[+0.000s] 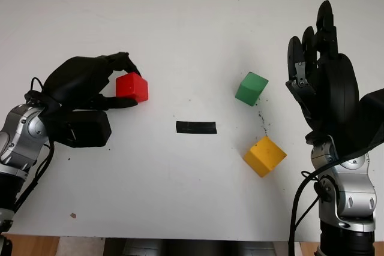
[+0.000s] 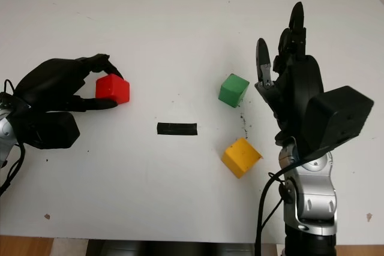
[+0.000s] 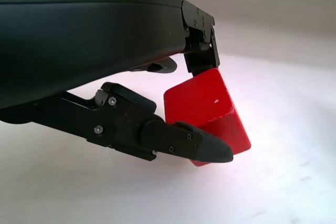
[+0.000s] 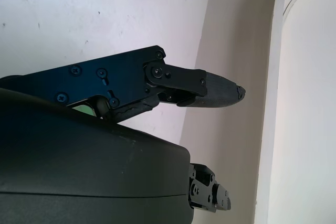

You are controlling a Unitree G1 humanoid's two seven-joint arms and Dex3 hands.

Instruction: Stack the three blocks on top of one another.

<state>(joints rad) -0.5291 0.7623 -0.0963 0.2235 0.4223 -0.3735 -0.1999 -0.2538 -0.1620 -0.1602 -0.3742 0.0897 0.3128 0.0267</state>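
A red block [image 1: 132, 87] is held up above the left of the white table [image 1: 180, 16], with my left hand [image 1: 126, 82] shut on it. In the left wrist view the red block [image 3: 207, 108] is pinched between a lower finger [image 3: 199, 148] and an upper one, tilted. A green block [image 1: 251, 88] lies right of centre. Nearer to me than the green one is a yellow block [image 1: 264, 156], turned at an angle. My right hand [image 1: 309, 35] is open, held upright just right of the green block and apart from it.
A short strip of black tape [image 1: 195, 127] marks the table's middle, between the red block and the other two. The table's front edge runs along the bottom of the eye views. A few small dark specks dot the surface near the yellow block.
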